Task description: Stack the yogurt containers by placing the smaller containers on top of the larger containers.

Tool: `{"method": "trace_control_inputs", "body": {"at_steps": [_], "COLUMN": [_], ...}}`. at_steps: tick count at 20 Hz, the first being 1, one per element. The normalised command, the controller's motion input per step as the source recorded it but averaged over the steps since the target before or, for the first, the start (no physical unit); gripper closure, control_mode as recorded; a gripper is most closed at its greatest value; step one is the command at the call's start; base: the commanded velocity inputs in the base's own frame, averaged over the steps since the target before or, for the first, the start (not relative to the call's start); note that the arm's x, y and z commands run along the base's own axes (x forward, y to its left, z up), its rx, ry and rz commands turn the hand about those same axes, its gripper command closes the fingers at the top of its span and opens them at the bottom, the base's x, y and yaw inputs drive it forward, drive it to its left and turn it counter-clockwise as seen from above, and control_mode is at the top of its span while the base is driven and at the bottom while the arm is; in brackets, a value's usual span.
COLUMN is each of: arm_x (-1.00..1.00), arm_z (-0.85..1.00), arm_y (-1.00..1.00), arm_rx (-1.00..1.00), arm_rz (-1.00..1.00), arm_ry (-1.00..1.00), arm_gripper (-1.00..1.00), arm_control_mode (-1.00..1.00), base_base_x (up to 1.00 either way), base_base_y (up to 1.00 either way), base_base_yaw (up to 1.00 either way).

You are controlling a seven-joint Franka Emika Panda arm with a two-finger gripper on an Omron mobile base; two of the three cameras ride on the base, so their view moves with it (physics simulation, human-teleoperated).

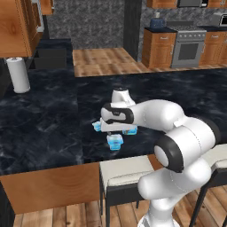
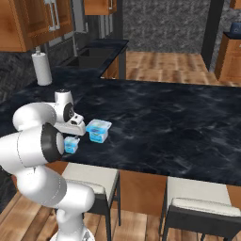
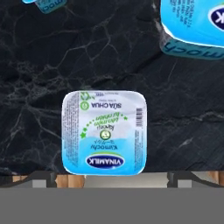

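While gripper (image 3: 112, 177) hangs wide open, empty, above medium tub (image 3: 104, 132) near desk (image 2: 179, 117) front edge; biggest tub (image 2: 98, 130) just right, tiny tub (image 1: 97, 126) left.

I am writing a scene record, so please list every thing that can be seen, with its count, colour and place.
yogurt containers: three, light blue with white rims, on the black counter near its front edge; largest tub, medium tub directly under the hand, a third tub apart from both.
paper towel roll: one, white, upright at the counter's far left.
counter: one, black marble.
stools: two, white seats, dark frames, in front of the counter.
stove: one, grey, far right.
cabinets: brown wood.
gripper: one, open, above the medium tub.
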Motion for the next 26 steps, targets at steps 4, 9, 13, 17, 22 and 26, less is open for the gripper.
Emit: {"method": "trace_control_inputs", "body": {"at_steps": [4,9,13,17,22,26], "arm_x": [0.00,0.00,0.00,0.00,0.00,0.00], "arm_z": [0.00,0.00,0.00,-0.03,-0.11,-0.02], "arm_y": [0.00,0.00,0.00,0.00,0.00,0.00], "arm_rx": [0.00,0.00,0.00,0.00,0.00,0.00], "arm_rz": [0.00,0.00,0.00,0.00,0.00,0.00], "arm_ry": [0.02,0.01,0.00,0.00,0.00,0.00], "arm_gripper": [-1.00,-1.00,-1.00,-1.00,-1.00,-1.00], "arm_control_mode": [-1.00,-1.00,-1.00,-1.00,-1.00,-1.00], "base_base_x": [0.00,0.00,0.00,0.00,0.00,0.00], "base_base_y": [0.00,0.00,0.00,0.00,0.00,0.00], "base_base_yaw": [0.00,0.00,0.00,0.00,0.00,0.00]}}
